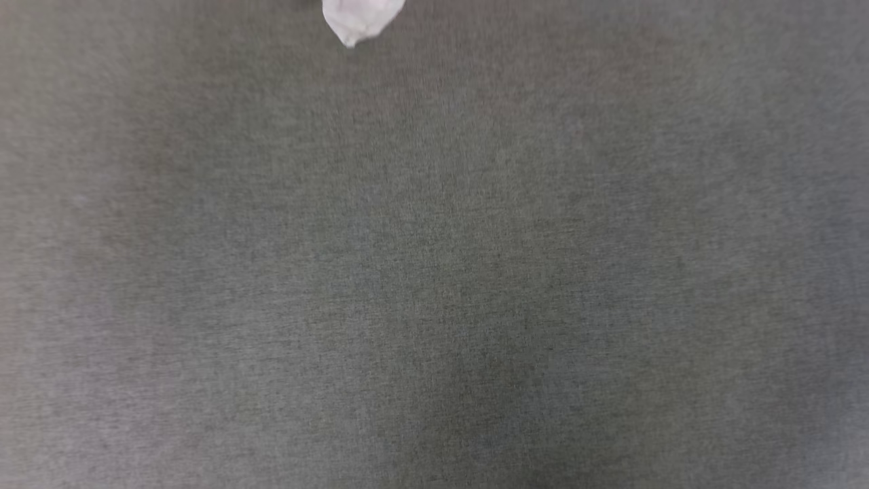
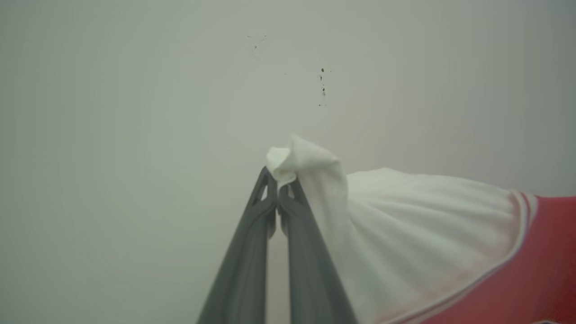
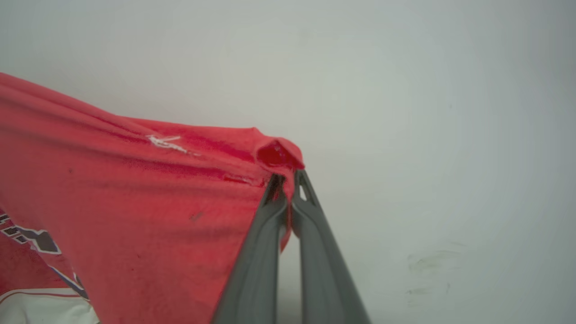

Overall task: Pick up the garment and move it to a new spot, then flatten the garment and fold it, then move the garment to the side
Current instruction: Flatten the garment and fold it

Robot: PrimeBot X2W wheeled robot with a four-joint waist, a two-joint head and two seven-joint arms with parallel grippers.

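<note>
The left gripper (image 2: 277, 191) pinched the garment (image 2: 427, 234) by its white sleeve; the right gripper (image 3: 288, 189) pinched red cloth spreading toward nine o'clock.

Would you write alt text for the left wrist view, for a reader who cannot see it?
The left gripper, shut, pinches a bunched fold of the garment at its white sleeve. The sleeve fans out rightward to a red-striped edge and the red body, before a plain pale surface.
</note>
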